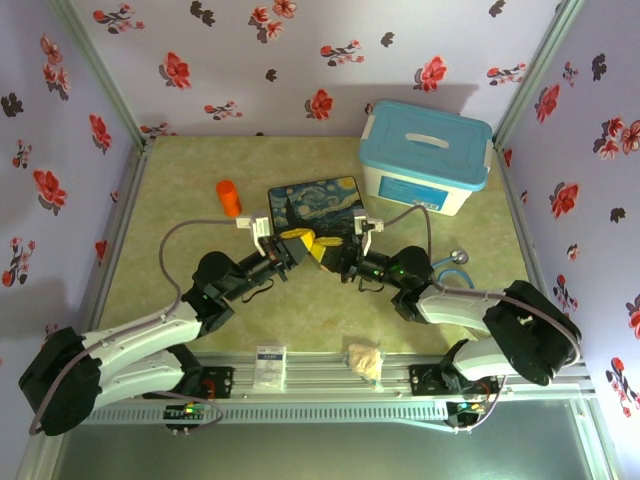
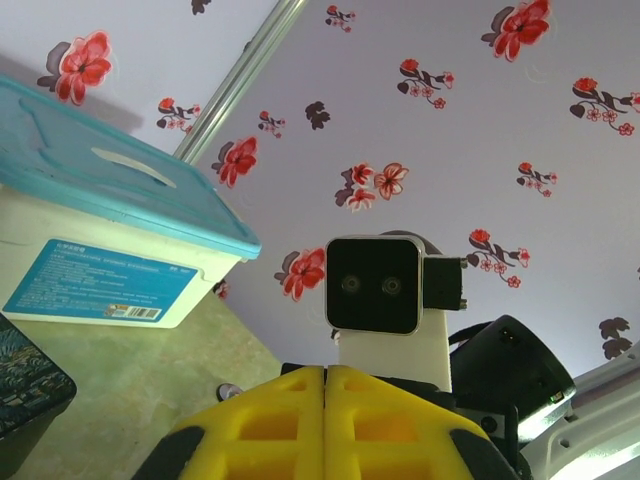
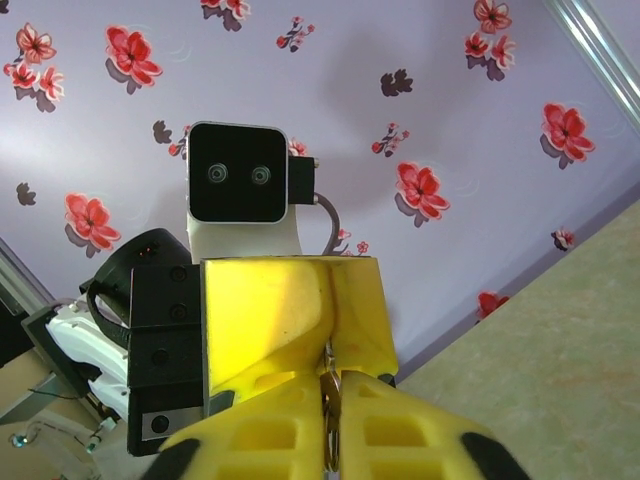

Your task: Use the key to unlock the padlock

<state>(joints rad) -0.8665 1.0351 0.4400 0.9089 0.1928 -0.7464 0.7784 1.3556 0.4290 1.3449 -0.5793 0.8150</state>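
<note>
A: Where is everything?
B: Mid-worktop, the left gripper (image 1: 296, 243) is pressed together; whether on the key, I cannot tell. Close against it, the right gripper (image 3: 330, 430) pinches a small brassy piece, seemingly the padlock (image 3: 331, 392).
A: Which step?
B: Probably key insertion. Next needs fine alignment, then a twist.
</note>
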